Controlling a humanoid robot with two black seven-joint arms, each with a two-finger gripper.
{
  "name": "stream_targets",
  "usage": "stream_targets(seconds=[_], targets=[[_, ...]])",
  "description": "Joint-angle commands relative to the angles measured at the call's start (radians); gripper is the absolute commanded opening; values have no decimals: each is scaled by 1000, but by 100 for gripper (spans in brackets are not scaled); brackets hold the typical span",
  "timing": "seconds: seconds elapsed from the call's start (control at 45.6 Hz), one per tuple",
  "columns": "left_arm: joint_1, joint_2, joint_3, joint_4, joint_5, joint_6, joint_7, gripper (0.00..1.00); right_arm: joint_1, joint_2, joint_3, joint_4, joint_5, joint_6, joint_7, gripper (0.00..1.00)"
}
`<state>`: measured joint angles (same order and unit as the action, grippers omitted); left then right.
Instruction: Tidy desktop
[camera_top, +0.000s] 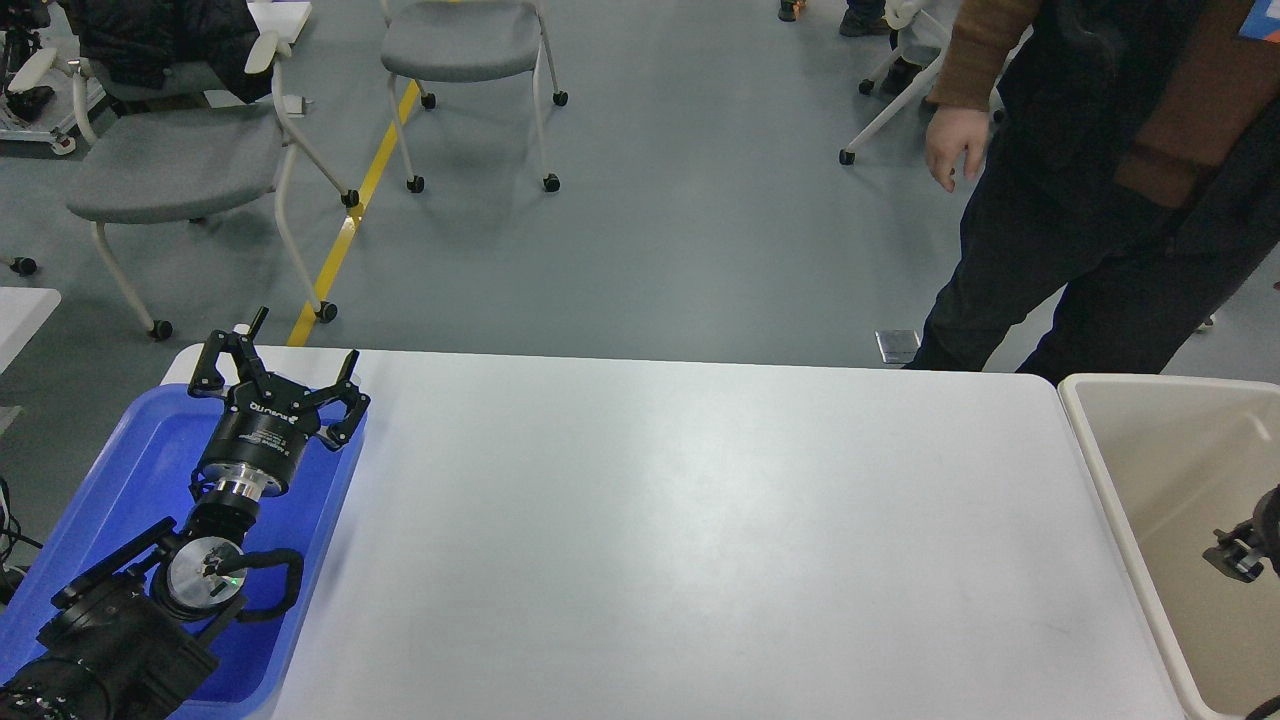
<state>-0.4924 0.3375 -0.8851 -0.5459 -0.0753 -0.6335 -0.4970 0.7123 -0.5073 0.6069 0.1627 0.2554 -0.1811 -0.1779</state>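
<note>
The desktop (700, 520) is a large glossy white tabletop with rounded corners, and its visible surface is bare. My left gripper (300, 352) is open and empty, its fingers spread wide above the far end of the blue tray (110, 480) at the table's left side. Only a small dark part of my right arm (1245, 550) shows at the right edge, over the beige bin (1110, 470). Its fingers cannot be told apart.
A person in dark trousers (1080, 250) stands just past the table's far right corner, hand hanging down. Grey wheeled chairs (180, 160) stand on the floor beyond the far left. A yellow floor line (350, 220) runs toward the table.
</note>
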Motion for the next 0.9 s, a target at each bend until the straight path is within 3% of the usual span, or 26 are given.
stream_targets(seconds=[0.0,0.307,0.526,0.876], targets=[[0,0,0,0,0,0,0,100,-1,-8,31,3,13,45,1,100],[0,0,0,1,-1,0,0,100,-14,-34,300,142,16,252,47,100],[0,0,0,0,-1,2,0,100,-74,-34,401,366,15,517,83,100],[-1,0,0,0,-1,3,-2,100,-128,18,418,744,13,574,83,100]])
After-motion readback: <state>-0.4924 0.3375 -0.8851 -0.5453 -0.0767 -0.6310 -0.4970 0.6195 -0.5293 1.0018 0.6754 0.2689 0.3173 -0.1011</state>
